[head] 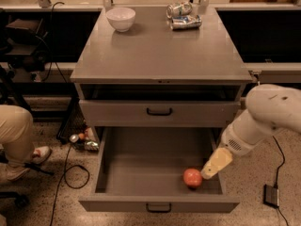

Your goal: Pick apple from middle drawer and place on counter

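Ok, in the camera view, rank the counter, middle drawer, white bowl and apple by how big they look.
counter
middle drawer
white bowl
apple
The hand hangs beside the apple, over the drawer.

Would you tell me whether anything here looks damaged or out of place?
Two crushed cans lie at the back right of the counter. The gripper hangs beside the apple in the open drawer.

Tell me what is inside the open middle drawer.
Inside the middle drawer, an apple lies on the floor near the front right corner. The end effector hangs just right of it; whether they touch is unclear. It covers part of the right wall.
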You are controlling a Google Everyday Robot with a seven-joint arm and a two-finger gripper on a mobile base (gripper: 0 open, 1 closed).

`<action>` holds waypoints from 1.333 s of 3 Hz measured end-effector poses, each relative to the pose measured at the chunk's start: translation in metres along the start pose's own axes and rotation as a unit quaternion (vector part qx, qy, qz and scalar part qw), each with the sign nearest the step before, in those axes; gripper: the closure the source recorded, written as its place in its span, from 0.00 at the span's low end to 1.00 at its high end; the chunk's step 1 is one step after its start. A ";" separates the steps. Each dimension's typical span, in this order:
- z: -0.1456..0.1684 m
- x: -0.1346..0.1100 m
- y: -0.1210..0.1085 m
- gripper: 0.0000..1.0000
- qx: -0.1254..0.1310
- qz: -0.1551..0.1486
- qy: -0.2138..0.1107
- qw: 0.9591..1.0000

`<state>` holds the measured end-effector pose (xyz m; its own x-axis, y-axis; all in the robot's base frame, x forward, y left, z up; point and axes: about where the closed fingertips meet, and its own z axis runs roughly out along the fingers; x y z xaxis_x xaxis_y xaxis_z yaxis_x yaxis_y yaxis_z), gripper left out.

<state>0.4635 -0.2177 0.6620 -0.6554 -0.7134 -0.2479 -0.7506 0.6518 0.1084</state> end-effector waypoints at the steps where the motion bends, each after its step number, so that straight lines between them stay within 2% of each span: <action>1: 0.065 0.005 -0.005 0.00 -0.029 0.052 0.009 0.998; 2: 0.121 0.012 -0.011 0.00 -0.055 0.108 0.000 0.993; 3: 0.162 0.011 -0.015 0.00 -0.076 0.146 -0.014 0.986; 4: 0.189 0.007 -0.015 0.00 -0.090 0.169 -0.022 0.981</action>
<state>0.4861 -0.1833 0.4772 -0.8677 -0.4506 -0.2100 -0.4971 0.7897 0.3594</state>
